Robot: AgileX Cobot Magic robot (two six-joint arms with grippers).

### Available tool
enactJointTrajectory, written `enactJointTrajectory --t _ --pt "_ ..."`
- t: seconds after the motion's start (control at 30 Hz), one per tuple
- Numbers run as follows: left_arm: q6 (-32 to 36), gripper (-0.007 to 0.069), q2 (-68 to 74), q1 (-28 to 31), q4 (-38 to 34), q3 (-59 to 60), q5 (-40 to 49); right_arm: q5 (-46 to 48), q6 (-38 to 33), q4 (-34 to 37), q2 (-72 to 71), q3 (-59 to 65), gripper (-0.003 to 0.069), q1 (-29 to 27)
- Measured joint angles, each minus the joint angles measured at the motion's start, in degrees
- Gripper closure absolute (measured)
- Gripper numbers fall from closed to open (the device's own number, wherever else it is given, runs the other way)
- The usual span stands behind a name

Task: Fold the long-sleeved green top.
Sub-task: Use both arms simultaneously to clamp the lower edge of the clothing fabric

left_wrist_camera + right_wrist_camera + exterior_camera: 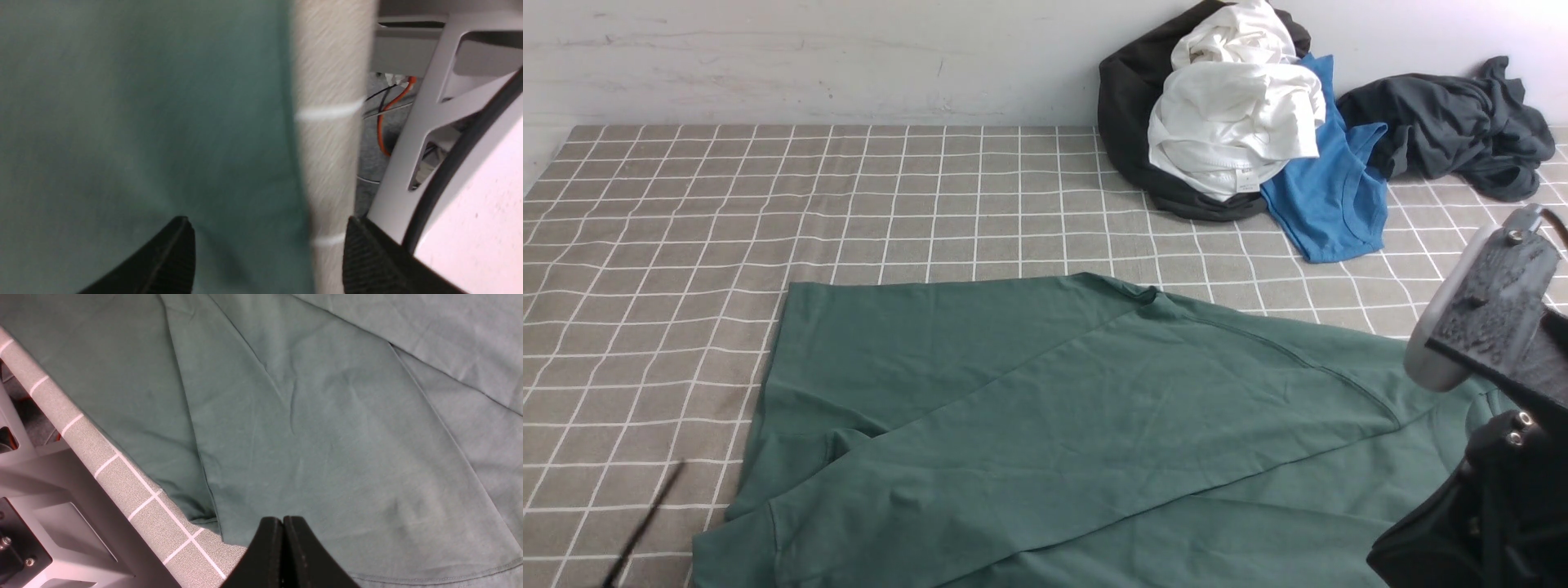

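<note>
Surface: grey checked cloth point(686, 245).
Top: green long-sleeved top point(1054, 392) lies flat on it.
My left gripper point(265, 257): jaws wide apart, gripping nothing.
My right gripper point(283, 524): jaws fully together, empty.

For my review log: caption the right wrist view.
Right gripper, shut, over the partly folded green long-sleeved top.

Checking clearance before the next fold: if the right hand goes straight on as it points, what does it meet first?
Most likely the green long-sleeved top, lying ahead of the shut right hand; depth is unclear.
</note>
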Motion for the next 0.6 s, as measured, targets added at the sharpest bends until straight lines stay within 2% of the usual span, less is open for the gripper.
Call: enactJointTrajectory --t 0.1,0.2,0.3,0.6 --pt "-6.15 0.0186 1.91 -3.29 2.04 0.00 -3.44 0.00 0.00 -0.05 0.00 0.00 0.0666 0.00" --pt "-14.53 0.0216 4.12 -3.82 4.60 -0.58 -4.47 -0.01 0.00 -0.05 0.00 0.00 0.0666 0.00" --pt "-19.28 0.0245 5.21 -4.02 5.48 -1.16 -3.27 -0.01 0.00 -0.11 0.00 0.00 0.0666 0.00" --pt "-21.89 0.0328 5.71 -4.12 5.48 -1.72 -2.12 -0.12 0.00 -0.17 0.00 0.00 0.0666 0.00"
